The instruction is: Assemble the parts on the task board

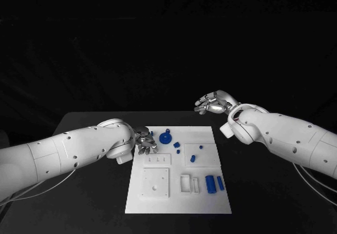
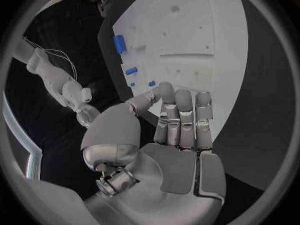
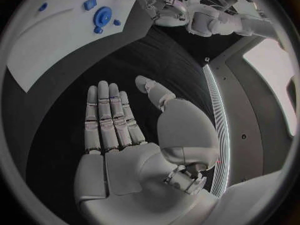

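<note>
The left hand (image 1: 146, 144), partly closed and empty, hovers at the far-left edge of the white board (image 1: 203, 204), seemingly to reach the blue parts (image 1: 167, 138) there. The right hand (image 1: 213, 102), open, waits beyond the far-right corner.

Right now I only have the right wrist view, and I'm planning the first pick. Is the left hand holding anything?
Observer: No. In the left wrist view the left hand has its fingers partly curled, with nothing in them.
Operator: Where does it sit relative to the board?
Observer: In the head view it is at the far left edge of the task board, beside the round blue part.
Operator: Are there any parts at the end I can't see?
Observer: Yes. A blue cylinder and a slimmer blue part lie side by side on the board's near right area.
</note>
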Tool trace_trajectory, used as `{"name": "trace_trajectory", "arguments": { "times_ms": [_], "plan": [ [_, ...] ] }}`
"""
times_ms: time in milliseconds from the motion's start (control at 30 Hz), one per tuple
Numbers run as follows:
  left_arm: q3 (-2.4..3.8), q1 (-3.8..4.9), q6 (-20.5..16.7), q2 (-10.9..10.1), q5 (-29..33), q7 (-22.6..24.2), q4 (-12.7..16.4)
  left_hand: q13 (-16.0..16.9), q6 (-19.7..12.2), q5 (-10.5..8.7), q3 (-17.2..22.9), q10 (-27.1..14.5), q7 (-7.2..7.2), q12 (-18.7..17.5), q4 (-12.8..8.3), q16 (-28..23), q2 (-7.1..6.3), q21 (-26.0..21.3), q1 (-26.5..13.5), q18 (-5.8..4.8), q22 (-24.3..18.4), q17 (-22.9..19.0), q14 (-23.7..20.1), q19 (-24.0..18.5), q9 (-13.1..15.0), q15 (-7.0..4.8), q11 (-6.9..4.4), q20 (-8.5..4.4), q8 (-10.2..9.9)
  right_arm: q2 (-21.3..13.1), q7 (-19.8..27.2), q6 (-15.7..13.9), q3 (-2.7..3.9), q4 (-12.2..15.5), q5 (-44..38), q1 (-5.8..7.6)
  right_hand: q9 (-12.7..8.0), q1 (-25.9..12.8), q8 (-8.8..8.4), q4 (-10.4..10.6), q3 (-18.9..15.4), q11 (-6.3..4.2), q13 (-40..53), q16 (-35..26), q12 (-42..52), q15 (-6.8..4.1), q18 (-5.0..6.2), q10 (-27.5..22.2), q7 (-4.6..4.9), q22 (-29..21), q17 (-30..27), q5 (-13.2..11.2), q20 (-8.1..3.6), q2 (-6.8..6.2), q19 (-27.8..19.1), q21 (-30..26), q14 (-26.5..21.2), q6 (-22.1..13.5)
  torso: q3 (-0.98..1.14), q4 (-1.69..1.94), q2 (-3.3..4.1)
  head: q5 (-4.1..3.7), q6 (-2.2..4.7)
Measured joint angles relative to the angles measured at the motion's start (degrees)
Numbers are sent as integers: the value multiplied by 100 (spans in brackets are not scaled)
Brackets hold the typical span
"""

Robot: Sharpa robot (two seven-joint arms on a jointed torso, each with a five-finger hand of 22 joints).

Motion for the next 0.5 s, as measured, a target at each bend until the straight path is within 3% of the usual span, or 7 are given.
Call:
{"name": "trace_trajectory", "arguments": {
  "times_ms": [200,500],
  "plan": [
    [25,18,-264,-72,-110,214,239,-252,-6,13,21,-303,102,-497,-67,-389,-123,-252,379,0,-90,-185,-245,-219,-214,141,95,80,-73,-8,-6,5,0,-23,-72,0,0,22,0,-1,32,0,0,0,0,0,0,0,-18,0,6,-12,0,22,0,0,0,18,3,2,-1,-5,39],
    [25,20,-758,-64,-282,698,299,-682,-47,12,5,-852,223,-1362,-81,-521,-206,-317,685,0,-119,-239,-170,-218,-486,293,301,80,-120,-27,-31,75,0,-58,-655,-6,-5,183,39,-22,152,-63,23,2,34,-42,0,124,-37,23,71,-120,-41,-16,127,34,118,81,5,-10,-1,-6,106]
  ]
}}
